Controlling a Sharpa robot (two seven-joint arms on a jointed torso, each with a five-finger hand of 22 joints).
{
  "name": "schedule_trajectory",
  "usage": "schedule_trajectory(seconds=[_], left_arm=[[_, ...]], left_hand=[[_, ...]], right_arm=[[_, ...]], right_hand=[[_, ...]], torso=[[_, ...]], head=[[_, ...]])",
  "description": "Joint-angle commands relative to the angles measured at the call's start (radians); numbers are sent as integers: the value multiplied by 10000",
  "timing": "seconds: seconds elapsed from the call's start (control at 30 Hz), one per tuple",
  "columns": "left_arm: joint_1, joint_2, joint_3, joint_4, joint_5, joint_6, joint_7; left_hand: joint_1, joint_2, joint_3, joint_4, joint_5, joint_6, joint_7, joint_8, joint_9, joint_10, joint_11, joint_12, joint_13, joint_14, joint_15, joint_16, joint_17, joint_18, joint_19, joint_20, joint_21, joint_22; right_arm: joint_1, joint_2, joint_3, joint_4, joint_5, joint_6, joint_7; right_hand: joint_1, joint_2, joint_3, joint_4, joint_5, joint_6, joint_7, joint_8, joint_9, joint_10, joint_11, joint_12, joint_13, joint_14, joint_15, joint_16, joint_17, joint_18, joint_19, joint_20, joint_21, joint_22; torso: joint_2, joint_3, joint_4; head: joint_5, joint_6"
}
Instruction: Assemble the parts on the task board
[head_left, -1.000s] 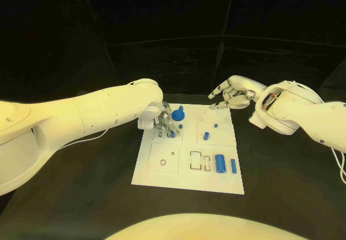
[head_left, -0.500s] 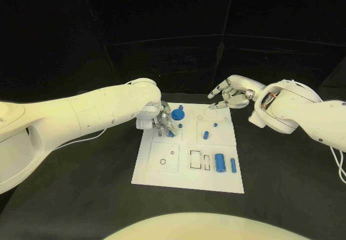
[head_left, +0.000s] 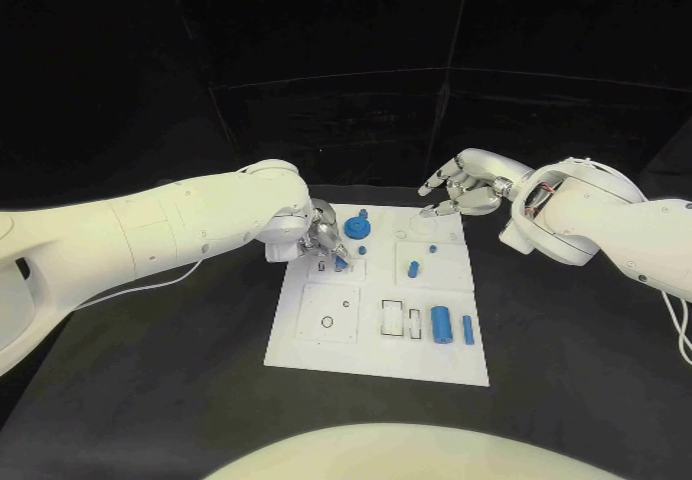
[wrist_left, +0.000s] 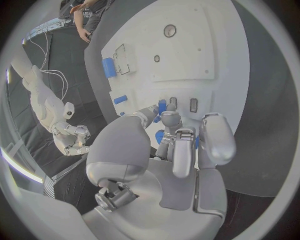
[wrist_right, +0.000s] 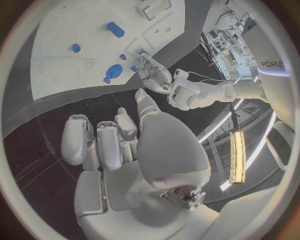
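The white task board lies mid-table. My left hand is low over its far left section, thumb and a finger pinching a small blue peg at the slots there. The left wrist view shows that peg between the fingertips of the left hand. A round blue part stands just beside the hand. My right hand hovers near the board's far right corner, fingers loosely bent and holding nothing. In the right wrist view the right hand is beyond the board's edge.
Other blue parts lie on the board: a short peg, a thick cylinder and a slim pin. The near left section has a small round hole. Black table surrounds the board.
My left hand has shifted slightly away from the board's middle with the peg still at its fingertips. The right hand has stayed in place.
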Motion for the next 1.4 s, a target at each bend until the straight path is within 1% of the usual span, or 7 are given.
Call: schedule_trajectory(seconds=[0.03, 0.2, 0.43, 0.63, 0.8, 1.0, 1.4], left_arm=[[-18, -189, -1, 279, -41, -1210, 602], [-79, -387, -4, 444, -43, -1629, 677], [-239, -385, -7, 371, -322, -1607, 604], [-334, -340, -7, 304, -685, -1450, 506], [-370, -312, -7, 263, -895, -1206, 376], [-385, -301, -7, 247, -960, -844, 244], [-393, -358, -6, 236, -982, -300, -1]], left_hand=[[-115, -37, 1732, -1651, -29, -28, -5, 52, 22, 92, -14, 33, -11, 1021, 4, 31, 2633, -93, 5, -1, -63, -11], [-166, -77, 1845, -1667, -33, -25, -11, 91, 43, 125, -20, 52, 1, 1021, -1, 31, 2633, -101, 21, -6, -40, 33], [-181, -89, 1871, -1668, -35, -24, -13, 101, 48, 132, -21, 55, 0, 1021, -3, 31, 2633, -103, 24, -7, -37, 41], [-196, -96, 1885, -1665, -38, -23, -14, 106, 51, 132, -21, 52, -8, 1021, -4, 31, 2633, -106, 29, -8, -28, 57], [-204, -99, 1892, -1663, -41, -23, -14, 109, 53, 138, -21, 57, -3, 1021, -4, 31, 2633, -109, 34, -9, -18, 73], [-210, -101, 1898, -1661, -42, -22, -14, 112, 54, 132, -21, 48, -17, 1021, -4, 31, 2633, -108, 34, -9, -19, 71], [-220, -113, 1924, -1670, -43, -24, -18, 120, 58, 124, -24, 36, -38, 1021, -6, 31, 2633, -107, 33, -10, -23, 65]], right_arm=[[21, -17, 8, -9, -32, 73, 19], [21, -42, 8, -12, -32, 85, 16], [21, -32, 8, -20, -32, 119, 12], [20, 19, 7, -41, -258, 96, -2], [20, 61, 7, -56, -381, 68, -11], [20, 69, 7, -70, -420, 38, -22], [19, 80, 7, -95, -435, 32, -17]], right_hand=[[51, 47, -56, 7, 34, -18, 8, 57, -5, -76, -15, -33, -15, 299, -50, -66, -15, 143, -63, 12, -51, -13], [51, 47, -56, 7, 34, -18, 8, 57, -5, -76, -15, -33, -15, 299, -50, -66, -15, 143, -63, 12, -51, -13], [49, 52, -64, 16, 42, -18, 8, 58, -5, -86, -15, -46, -28, 299, -50, -70, -18, 147, -76, 12, -63, -34], [51, 59, -67, 22, 50, -16, 8, 61, -5, -86, -15, -44, -27, 301, -50, -68, -11, 146, -74, 11, -64, -33], [56, 65, -69, 24, 55, -16, 7, 62, -5, -90, -16, -49, -32, 300, -51, -72, -15, 147, -75, 11, -68, -37], [61, 77, -74, 33, 61, -6, 5, 69, -2, -99, -17, -61, -44, 303, -52, -73, -12, 149, -80, 10, -76, -48], [71, 91, -104, 58, 62, 49, -7, 109, 9, -141, -26, -119, -102, 305, -58, -91, -26, 155, -92, 5, -98, -78]], torso=[[-9, -4, 4], [-2, -1, -5], [8, 3, -12], [14, -9, -43], [15, 6, -31], [14, -3, -29], [14, 1, -21]], head=[[2, -16], [38, -18], [93, 12], [115, 16], [123, -12], [129, -2], [180, -3]])
